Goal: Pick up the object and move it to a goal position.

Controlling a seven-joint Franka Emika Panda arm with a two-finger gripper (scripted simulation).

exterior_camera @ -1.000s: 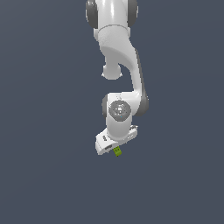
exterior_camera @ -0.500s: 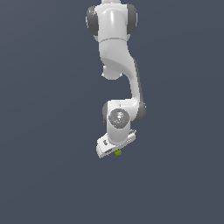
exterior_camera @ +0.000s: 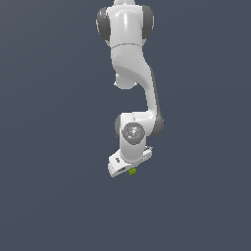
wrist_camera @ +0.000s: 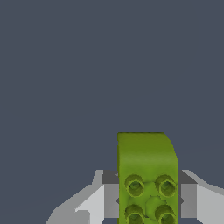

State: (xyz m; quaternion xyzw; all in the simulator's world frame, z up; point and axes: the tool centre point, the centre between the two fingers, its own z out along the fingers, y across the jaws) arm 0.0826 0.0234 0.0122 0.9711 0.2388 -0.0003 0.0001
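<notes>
The object is a tiny lime-green block [exterior_camera: 132, 171] with studs on one face. In the exterior view it peeks out from under the white gripper [exterior_camera: 130, 168] at the end of the arm. In the wrist view the block [wrist_camera: 146, 175] fills the gap between the two grey fingers [wrist_camera: 110, 197], which press on its sides. The gripper [wrist_camera: 148, 199] is shut on the block. The fingertips are hidden behind the hand in the exterior view.
The white arm [exterior_camera: 130, 73] hangs down from the top of the exterior view. The ground is a plain dark grey-blue surface [exterior_camera: 49, 196] with no other objects in view.
The arm has moved slightly down in the exterior view and the hand has come down to the block. The grip on the block is new.
</notes>
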